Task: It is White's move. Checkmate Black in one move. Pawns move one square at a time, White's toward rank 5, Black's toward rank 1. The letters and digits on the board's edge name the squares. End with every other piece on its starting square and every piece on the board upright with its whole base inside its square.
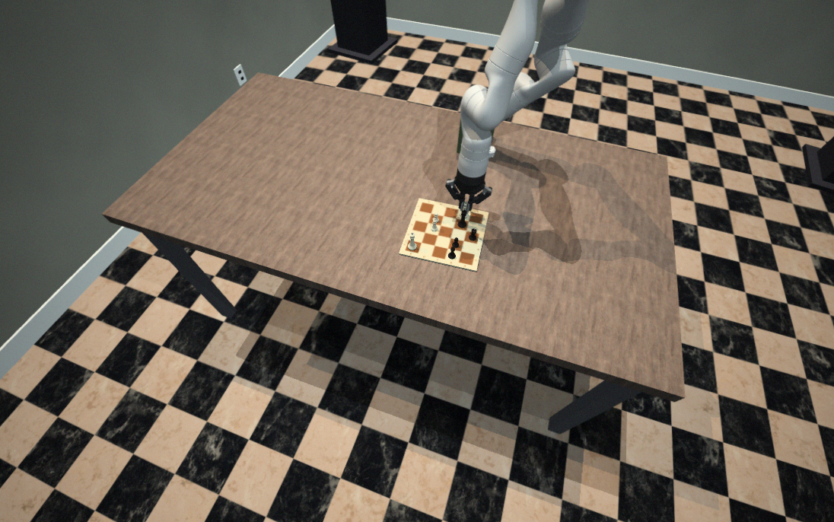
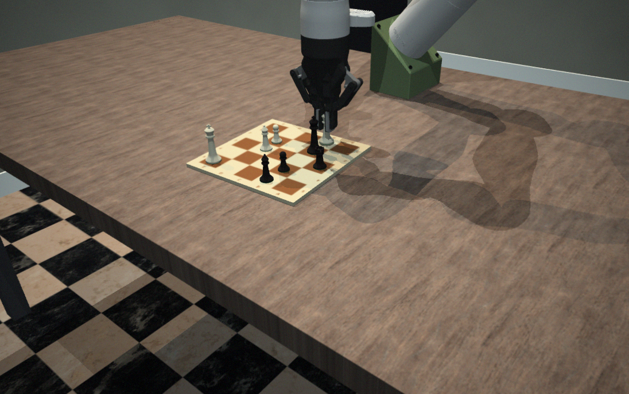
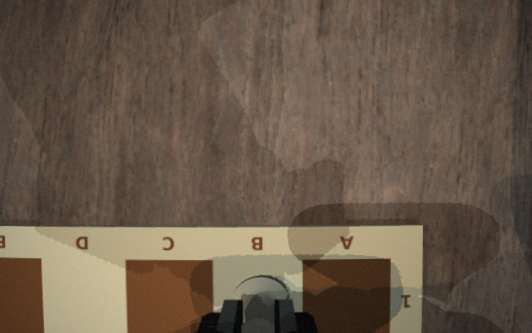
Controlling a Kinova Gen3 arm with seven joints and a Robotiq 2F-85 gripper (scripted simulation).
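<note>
A small chessboard (image 1: 437,257) (image 2: 232,177) (image 3: 122,240) lies on the wooden table (image 1: 276,184). My gripper (image 1: 466,206) (image 2: 326,123) (image 3: 258,314) points straight down over square B1 and is shut on a white piece (image 2: 326,138) (image 3: 261,291). Its base stands at or just above that square; the fingers hide its top. A tall black piece (image 2: 314,134) (image 1: 462,220) stands right beside it. A white king (image 2: 211,145) (image 1: 412,244) stands at the far corner. A white bishop (image 2: 264,139), a white pawn (image 2: 276,133), a black bishop (image 2: 265,168) and two black pawns (image 2: 283,162) (image 2: 319,158) are upright.
The arm's green base mount (image 2: 401,69) sits on the table behind the board. The board lies near the table's middle, with wide bare wood all around. The arm casts dark shadows to the board's right.
</note>
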